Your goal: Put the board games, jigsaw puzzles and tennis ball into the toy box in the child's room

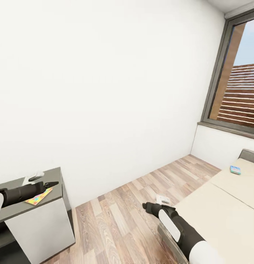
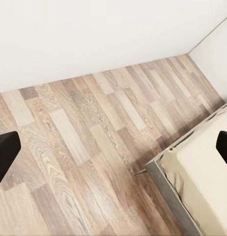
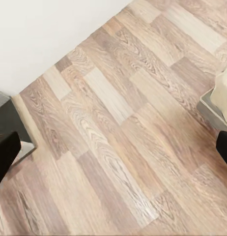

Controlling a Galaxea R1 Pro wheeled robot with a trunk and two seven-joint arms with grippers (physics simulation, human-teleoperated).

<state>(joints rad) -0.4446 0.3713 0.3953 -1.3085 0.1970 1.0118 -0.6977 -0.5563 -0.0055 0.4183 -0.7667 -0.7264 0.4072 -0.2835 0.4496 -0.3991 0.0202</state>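
wood floor under both wide-apart jaws; jigsaw puzzle (image 1: 39,197) beneath left gripper (image 1: 53,183).

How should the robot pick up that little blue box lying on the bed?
The small flat blue game box lies flat on the cream mattress of the bed, far side near the window. Probably best to come from above with an open pincer and pinch two opposite side edges, since its broad faces lie flat and offer nothing to grab.

1 multicolour jigsaw puzzle (image 1: 39,197) is lying flat on the dark table (image 1: 17,209) at the lower left. 1 blue board game (image 1: 235,169) is resting flat on the cream bed (image 1: 229,212) at the right edge.
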